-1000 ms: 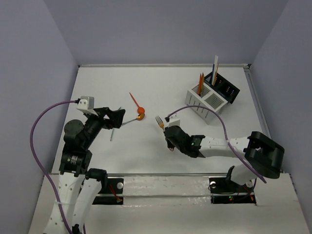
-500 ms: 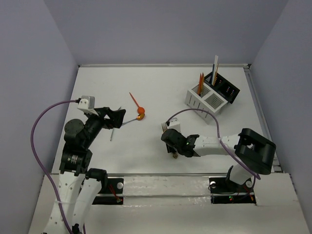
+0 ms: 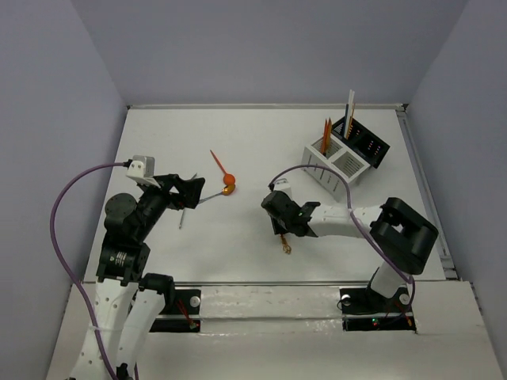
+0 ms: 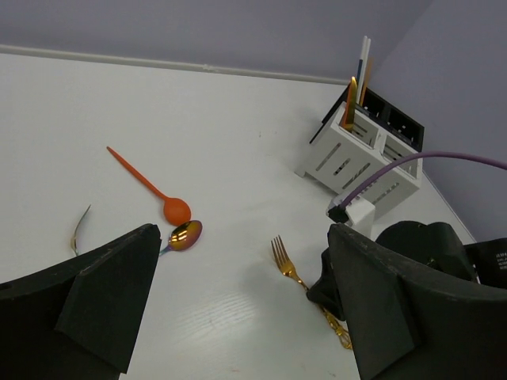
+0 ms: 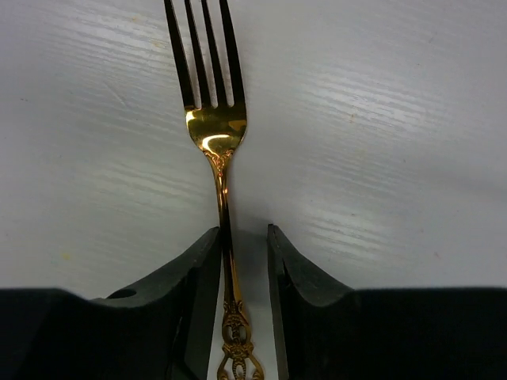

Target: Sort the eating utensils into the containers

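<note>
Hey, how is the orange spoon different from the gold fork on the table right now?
The orange spoon looks matte and plain; the gold fork is shiny with an ornate handle. The spoon ends in a small round bowl, the fork in four tines. The spoon lies clear of both arms, while the fork's handle runs between the open fingers of the right gripper. Both lie flat on the white table.

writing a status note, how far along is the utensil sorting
Done: a few pieces already stand in the white caddy and black box. In hand: the right claw straddles the gold fork, which lies flat on the table. Left: the orange spoon, shiny spoon and thin grey piece.
</note>
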Available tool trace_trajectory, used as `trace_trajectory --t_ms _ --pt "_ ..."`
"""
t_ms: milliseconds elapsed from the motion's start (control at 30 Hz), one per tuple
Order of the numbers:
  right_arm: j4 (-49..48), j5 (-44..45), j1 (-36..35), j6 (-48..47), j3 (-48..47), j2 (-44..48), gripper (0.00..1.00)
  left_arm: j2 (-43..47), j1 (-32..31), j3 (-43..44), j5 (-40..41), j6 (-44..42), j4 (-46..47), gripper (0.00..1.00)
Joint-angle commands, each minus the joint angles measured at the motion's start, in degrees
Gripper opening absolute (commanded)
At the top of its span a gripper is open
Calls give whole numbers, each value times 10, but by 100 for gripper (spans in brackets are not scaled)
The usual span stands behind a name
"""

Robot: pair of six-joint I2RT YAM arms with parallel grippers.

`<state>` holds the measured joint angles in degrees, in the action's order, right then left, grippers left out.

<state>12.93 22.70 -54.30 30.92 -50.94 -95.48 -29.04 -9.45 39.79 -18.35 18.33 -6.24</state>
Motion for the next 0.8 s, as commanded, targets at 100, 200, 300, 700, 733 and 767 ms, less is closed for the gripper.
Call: trace_trajectory --t_ms 100,200,300,700,733,767 --pt "37 -49 9 -46 -51 -47 32 6 -6 11 -3 -4 25 99" --pt "47 -56 14 -53 -62 -60 33 6 -6 11 -3 -3 25 99" --pt "53 -65 19 -59 -72 -72 31 7 -6 11 -3 -3 26 99" --pt "3 14 36 -69 -95 31 7 8 -11 12 -3 -3 24 99" --pt "-17 34 51 -72 -96 75 7 9 -11 12 -3 -3 24 99" --pt "-28 42 60 -77 -97 97 7 9 -11 12 -3 -4 24 99"
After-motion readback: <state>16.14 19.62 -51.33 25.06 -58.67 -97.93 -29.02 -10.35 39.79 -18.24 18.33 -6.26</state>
